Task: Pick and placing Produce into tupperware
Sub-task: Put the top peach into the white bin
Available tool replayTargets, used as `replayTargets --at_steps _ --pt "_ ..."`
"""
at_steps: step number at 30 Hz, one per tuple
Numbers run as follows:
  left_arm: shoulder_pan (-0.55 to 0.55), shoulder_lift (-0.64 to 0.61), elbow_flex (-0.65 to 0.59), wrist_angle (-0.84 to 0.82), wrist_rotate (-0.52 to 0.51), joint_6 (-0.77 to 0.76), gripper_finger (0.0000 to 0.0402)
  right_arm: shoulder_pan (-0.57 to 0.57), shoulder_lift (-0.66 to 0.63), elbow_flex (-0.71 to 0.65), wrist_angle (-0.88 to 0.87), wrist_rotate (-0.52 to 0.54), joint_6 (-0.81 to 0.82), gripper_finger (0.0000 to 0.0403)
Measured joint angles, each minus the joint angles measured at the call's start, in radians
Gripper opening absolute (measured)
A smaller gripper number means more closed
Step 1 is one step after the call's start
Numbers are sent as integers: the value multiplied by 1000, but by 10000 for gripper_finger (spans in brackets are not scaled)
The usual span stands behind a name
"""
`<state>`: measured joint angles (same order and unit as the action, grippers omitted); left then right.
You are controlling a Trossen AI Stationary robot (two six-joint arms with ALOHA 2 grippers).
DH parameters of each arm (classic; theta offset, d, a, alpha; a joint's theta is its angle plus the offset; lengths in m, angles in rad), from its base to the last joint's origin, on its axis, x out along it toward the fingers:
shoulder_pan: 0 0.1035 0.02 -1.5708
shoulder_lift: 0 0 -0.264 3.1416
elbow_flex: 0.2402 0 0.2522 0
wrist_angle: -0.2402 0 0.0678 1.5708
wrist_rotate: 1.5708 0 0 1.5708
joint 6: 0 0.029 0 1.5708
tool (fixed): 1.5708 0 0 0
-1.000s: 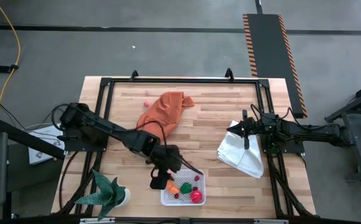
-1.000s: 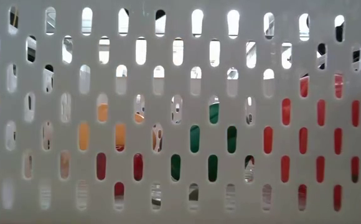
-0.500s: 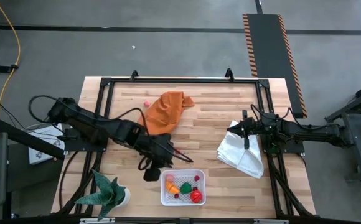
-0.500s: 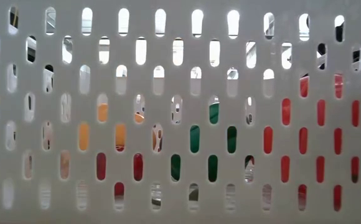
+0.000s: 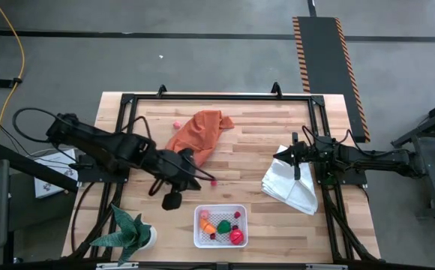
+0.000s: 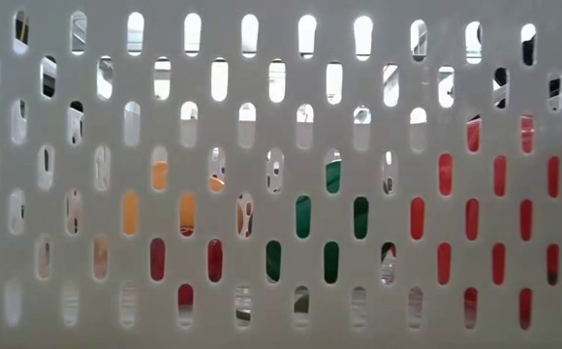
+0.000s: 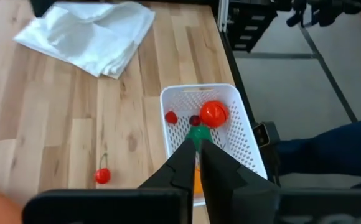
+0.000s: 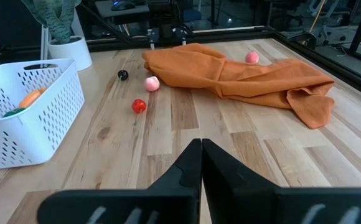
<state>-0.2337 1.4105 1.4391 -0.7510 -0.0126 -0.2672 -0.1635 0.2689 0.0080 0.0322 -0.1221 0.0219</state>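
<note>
Hovering over the wood just left of the tupperware [image 5: 220, 226], my left gripper [image 5: 174, 199] has its fingers pressed together with nothing between them, as the left wrist view shows. First worry: pinched shut like this it can't take anything, so if I drop onto a piece without spreading first I'll just knock it away. Nearest loose produce is the red cherry [image 7: 102, 176] on the bare boards between the gripper and the orange cloth [image 5: 199, 133]; it's round, so I judge a glancing finger would send it rolling. From the right wrist view a pink ball [image 8: 151, 83] and a small dark berry [image 8: 123, 75] lie just beside the cloth's edge, and another pink piece [image 8: 251, 57] sits on its far side; a reach there could snag the fabric and drag it over them. The tupperware sits at the near edge of the table, holding a red tomato [image 7: 213, 114], a green piece [image 7: 198, 132] and a few small ones; it looks light, so a bump from the arm could shove it off the near edge or toward the potted plant [image 5: 131, 231]. The right gripper [image 5: 298, 154], also shut and empty, waits over the white folded cloth [image 5: 291, 184] on the right, well apart.
</note>
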Motion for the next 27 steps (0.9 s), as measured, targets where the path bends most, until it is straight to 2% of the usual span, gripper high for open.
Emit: replayTargets --at_steps 8,27 --pt "0 -82 0 -40 -94 -6 2 0 0 0 0 0 0 0" --pt "0 -238 0 -275 -372 -116 0 0 0 0 0 0 0 0"
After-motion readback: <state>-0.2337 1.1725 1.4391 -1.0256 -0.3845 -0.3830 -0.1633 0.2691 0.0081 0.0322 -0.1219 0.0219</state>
